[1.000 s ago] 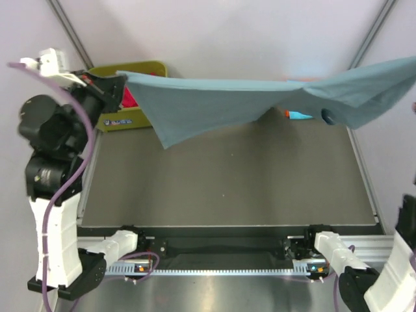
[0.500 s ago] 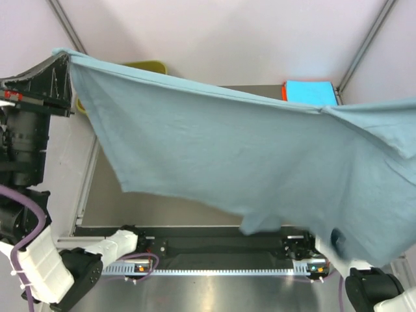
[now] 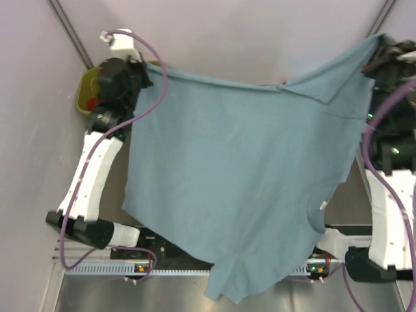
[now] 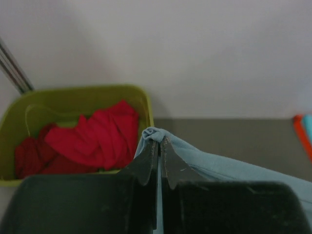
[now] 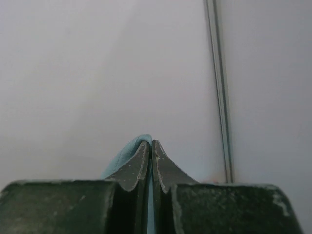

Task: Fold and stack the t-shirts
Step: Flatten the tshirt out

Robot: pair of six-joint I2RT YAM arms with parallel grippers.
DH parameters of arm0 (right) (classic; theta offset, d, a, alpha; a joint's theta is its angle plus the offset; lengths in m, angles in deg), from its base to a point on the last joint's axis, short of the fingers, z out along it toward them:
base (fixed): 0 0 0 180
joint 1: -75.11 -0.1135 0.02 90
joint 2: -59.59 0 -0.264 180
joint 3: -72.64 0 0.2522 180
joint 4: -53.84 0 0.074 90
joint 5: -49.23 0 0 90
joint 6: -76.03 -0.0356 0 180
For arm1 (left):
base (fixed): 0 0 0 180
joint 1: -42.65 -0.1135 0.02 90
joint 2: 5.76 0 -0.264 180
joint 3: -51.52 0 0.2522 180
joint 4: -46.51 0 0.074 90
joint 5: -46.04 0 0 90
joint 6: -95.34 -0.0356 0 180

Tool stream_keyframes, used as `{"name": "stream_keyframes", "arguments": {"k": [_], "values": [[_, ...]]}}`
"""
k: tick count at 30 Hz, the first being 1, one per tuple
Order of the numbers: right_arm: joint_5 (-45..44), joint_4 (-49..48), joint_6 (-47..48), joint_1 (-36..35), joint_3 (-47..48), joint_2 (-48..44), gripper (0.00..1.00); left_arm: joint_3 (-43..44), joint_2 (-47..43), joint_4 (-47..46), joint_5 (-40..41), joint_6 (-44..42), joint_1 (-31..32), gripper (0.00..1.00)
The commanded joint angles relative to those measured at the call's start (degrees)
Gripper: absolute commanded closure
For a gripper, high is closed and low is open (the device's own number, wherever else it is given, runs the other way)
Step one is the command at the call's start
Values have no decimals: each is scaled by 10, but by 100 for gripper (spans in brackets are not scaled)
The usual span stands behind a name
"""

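The dusty grey-blue t-shirt (image 3: 240, 175) hangs spread wide in the air between both arms and hides most of the table. Its small neck label (image 3: 323, 205) shows low on the right. My left gripper (image 3: 148, 70) is shut on the shirt's upper left corner, and in the left wrist view that gripper (image 4: 159, 141) has blue cloth (image 4: 204, 163) bunched over its tips. My right gripper (image 3: 377, 45) is shut on the upper right corner; the right wrist view shows the gripper (image 5: 150, 144) with cloth (image 5: 122, 158) pinched between its fingers. A red t-shirt (image 4: 92, 139) lies crumpled in the bin.
The olive-green bin (image 3: 86, 91) stands at the far left corner, beside the left arm. A strip of orange and cyan cloth (image 4: 304, 131) shows at the right edge of the left wrist view. Slanted frame rails (image 3: 68, 32) stand at both back corners.
Both arms have swung the shirt down and back toward the far wall. It was bellied out toward the camera half a second ago and now hangs down in a flatter sheet.
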Motion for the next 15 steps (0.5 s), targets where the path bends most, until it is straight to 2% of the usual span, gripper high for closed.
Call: {"name": "stream_keyframes", "arguments": {"k": [1, 3, 6, 10, 15], "values": [[-23, -80, 23, -5, -99, 20, 100, -108, 32, -110, 21, -49, -8, 100], [-25, -109, 36, -3, -171, 41, 100, -160, 77, -163, 20, -67, -10, 100], [-24, -162, 57, -1, -244, 92, 100, -184, 164, -223, 8, -69, -14, 100], [-23, -212, 100, 1, -264, 178, 100, -169, 278, -280, 5, -56, -15, 100], [-9, -207, 109, 4, -268, 236, 100, -115, 388, -298, 14, -55, -16, 100]]}}
